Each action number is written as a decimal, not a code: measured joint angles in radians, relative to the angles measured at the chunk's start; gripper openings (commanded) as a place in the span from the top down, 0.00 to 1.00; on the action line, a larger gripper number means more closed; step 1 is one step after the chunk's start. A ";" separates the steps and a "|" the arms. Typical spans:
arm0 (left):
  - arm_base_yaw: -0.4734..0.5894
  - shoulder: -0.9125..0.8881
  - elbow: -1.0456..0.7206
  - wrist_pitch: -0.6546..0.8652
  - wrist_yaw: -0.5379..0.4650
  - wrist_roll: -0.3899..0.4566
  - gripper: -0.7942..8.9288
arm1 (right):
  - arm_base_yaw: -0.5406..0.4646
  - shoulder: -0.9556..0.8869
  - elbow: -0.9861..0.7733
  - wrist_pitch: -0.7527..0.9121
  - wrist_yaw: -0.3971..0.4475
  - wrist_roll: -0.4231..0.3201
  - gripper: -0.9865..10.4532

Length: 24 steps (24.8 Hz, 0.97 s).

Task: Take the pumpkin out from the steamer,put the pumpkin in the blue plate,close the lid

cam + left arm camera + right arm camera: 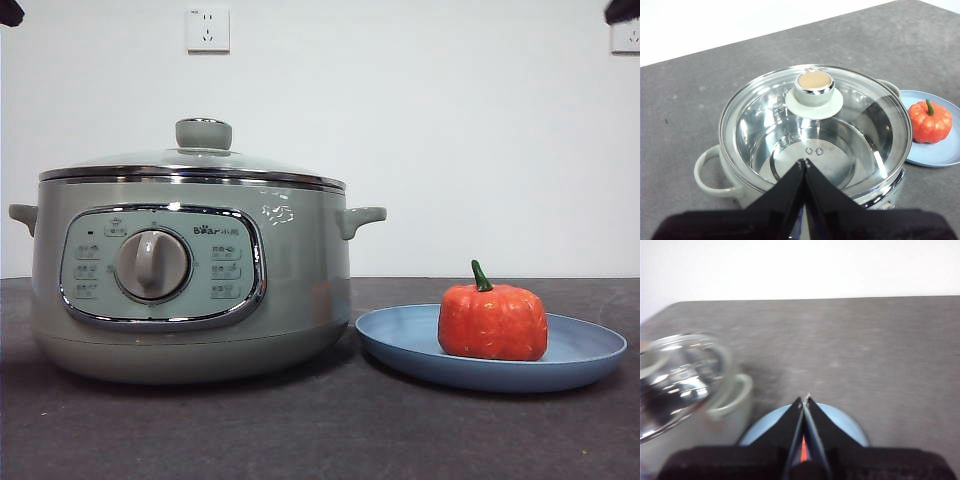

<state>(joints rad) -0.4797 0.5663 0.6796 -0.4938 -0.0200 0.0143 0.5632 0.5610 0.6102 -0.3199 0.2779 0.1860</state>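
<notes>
The orange-red pumpkin (492, 322) with a green stem sits on the blue plate (590, 352), right of the sage-green steamer (190, 290). The glass lid (190, 160) with its pale green knob rests closed on the steamer. In the left wrist view my left gripper (805, 162) is shut and empty, held above the lid (815, 130); the steamer's inside looks empty, and the pumpkin (930, 121) lies on the plate (940, 152) beside it. My right gripper (804, 400) is shut and empty above the plate (840, 422); a sliver of the pumpkin (803, 449) shows between its jaws.
The dark grey table (320, 430) runs to a white wall with two sockets (207, 29). Both arms show only as black tips at the top corners of the front view. The steamer's side handle (360, 218) points toward the plate.
</notes>
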 measured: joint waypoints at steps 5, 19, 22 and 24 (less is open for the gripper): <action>0.000 0.023 0.000 -0.011 0.000 -0.008 0.92 | -0.001 0.002 0.000 -0.029 0.040 0.012 0.91; 0.050 -0.151 -0.001 -0.103 0.002 0.010 0.92 | -0.001 0.000 0.000 -0.039 0.064 0.013 0.91; 0.125 -0.290 -0.002 -0.098 0.008 0.010 0.92 | -0.001 0.000 0.000 -0.039 0.064 0.013 0.91; 0.185 -0.379 -0.028 -0.050 0.006 0.010 0.92 | 0.000 0.000 0.000 -0.039 0.064 0.013 0.91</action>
<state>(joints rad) -0.2947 0.1871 0.6518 -0.5438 -0.0143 0.0246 0.5629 0.5613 0.6102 -0.3588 0.3416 0.1993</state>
